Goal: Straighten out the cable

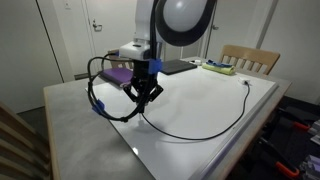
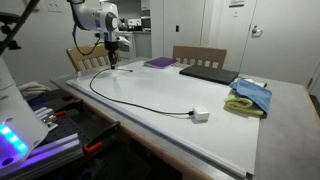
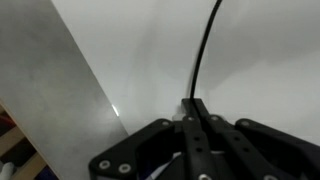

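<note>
Your hand is closed on the cable: in the wrist view the two fingers meet at a narrow tip with the black cable pinched between them, low over the white surface. From the pinch the cable runs up and out of the top of that view in a slight bend. A grey strip of the surface edge lies just to the side. In an exterior view the hand hangs near one corner of the surface, and the cable sweeps away from it in a wide arc, ending near the far edge. It is not straight. In an exterior view from the opposite end, the hand sits at the far corner, and the cable bows out beside it, then crosses the surface to a small white adapter lying flat. You cannot tell from here whether the cable end under the hand touches the surface. A purple pad and a dark laptop lie near the back edge, apart from the cable. A blue and yellow cloth sits just beyond the adapter, not touching it. A wooden chair stands behind the surface.
</note>
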`<act>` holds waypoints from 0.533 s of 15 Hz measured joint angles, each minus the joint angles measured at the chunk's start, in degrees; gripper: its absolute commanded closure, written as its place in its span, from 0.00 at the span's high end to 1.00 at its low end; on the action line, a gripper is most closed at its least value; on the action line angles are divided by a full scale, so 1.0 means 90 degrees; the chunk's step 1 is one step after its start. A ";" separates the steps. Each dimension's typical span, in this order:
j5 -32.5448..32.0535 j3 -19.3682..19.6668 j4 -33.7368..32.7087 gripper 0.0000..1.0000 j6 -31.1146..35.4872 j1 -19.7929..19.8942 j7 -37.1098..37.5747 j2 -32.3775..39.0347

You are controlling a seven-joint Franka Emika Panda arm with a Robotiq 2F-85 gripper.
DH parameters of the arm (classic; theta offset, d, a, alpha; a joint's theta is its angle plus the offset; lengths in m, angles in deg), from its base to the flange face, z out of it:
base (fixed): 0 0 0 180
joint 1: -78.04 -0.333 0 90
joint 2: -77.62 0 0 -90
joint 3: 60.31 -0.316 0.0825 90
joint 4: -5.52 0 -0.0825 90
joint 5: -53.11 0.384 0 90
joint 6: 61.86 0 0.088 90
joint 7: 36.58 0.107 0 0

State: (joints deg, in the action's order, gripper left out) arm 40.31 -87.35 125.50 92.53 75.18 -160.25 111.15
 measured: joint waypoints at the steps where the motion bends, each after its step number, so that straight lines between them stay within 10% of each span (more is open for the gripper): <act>1: 0.0000 -0.0070 -0.0099 0.01 -0.0035 -0.0003 -0.0310 0.0095; 8: 0.0076 -0.0138 -0.0367 0.01 -0.0214 -0.0098 -0.0999 0.0337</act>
State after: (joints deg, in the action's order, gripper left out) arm 40.99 -88.60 122.19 90.61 74.29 -169.25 114.18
